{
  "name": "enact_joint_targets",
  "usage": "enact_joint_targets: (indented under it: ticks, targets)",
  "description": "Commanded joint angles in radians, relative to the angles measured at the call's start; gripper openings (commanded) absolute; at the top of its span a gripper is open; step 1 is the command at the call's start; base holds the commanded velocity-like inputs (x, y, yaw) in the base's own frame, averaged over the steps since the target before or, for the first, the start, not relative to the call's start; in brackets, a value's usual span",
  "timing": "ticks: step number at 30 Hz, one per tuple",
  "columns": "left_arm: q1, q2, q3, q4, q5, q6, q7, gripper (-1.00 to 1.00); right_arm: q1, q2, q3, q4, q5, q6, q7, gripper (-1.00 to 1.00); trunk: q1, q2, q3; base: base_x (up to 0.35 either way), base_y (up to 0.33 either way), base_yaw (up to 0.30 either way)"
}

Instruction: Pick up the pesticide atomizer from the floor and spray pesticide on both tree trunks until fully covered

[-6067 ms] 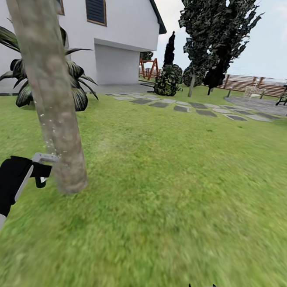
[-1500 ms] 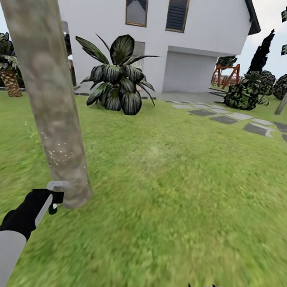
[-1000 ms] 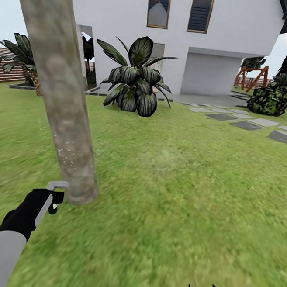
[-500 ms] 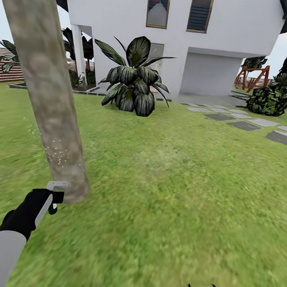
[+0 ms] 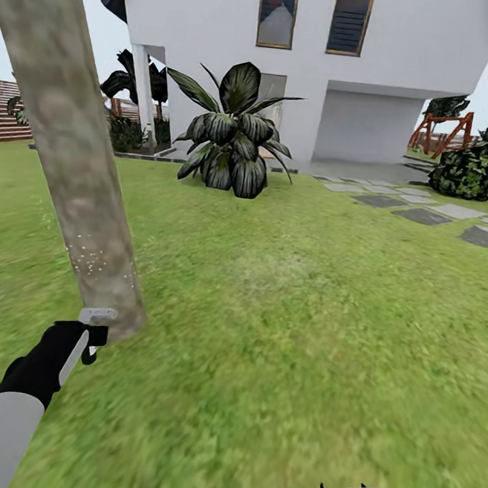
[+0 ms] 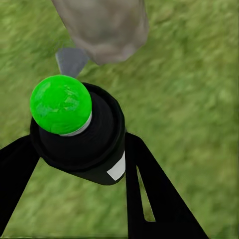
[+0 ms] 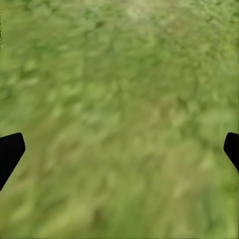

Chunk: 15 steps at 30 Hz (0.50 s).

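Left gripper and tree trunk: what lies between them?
In the left wrist view, the atomizer held by the left gripper sits before the trunk, over grass.

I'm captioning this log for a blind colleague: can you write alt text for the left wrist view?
The left gripper is shut on a black pesticide atomizer with a bright green round top, its two black fingers on either side. Just beyond it is the grey-beige base of a tree trunk, standing on the green lawn.
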Motion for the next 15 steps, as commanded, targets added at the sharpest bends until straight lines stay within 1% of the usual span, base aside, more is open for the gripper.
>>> enact_joint_targets:
  ticks: [1, 5, 10, 12, 15]
  targets:
    - [-0.001, 0.000, 0.000, -0.001, 0.000, 0.005, 0.002, -1.00, -0.001, 0.000, -0.003, 0.001, 0.011, -0.003, -0.007, 1.00, 0.000, 0.000, -0.001, 0.058, -0.271, 0.269]
    - [-0.001, 0.000, 0.000, -0.001, 0.000, 0.006, 0.002, -1.00, -0.001, 0.000, -0.003, 0.001, 0.011, -0.003, -0.007, 1.00, 0.000, 0.000, -0.001, 0.136, -0.258, 0.276]
    - [-0.001, 0.002, 0.000, -0.001, 0.000, 0.006, 0.002, -1.00, 0.000, 0.000, -0.003, 0.001, 0.011, -0.003, -0.007, 1.00, 0.000, 0.000, -0.001, 0.222, -0.204, 0.277]
    - [0.000, 0.002, 0.000, -0.001, 0.000, 0.006, 0.002, -1.00, 0.000, 0.000, -0.003, 0.001, 0.011, -0.003, -0.007, 1.00, 0.000, 0.000, -0.001, 0.237, -0.190, 0.142]
    - [-0.001, 0.002, 0.000, -0.001, 0.000, 0.006, 0.002, -1.00, 0.000, -0.002, -0.003, 0.001, 0.011, -0.003, -0.007, 1.00, 0.000, 0.000, -0.001, 0.238, -0.190, 0.035]
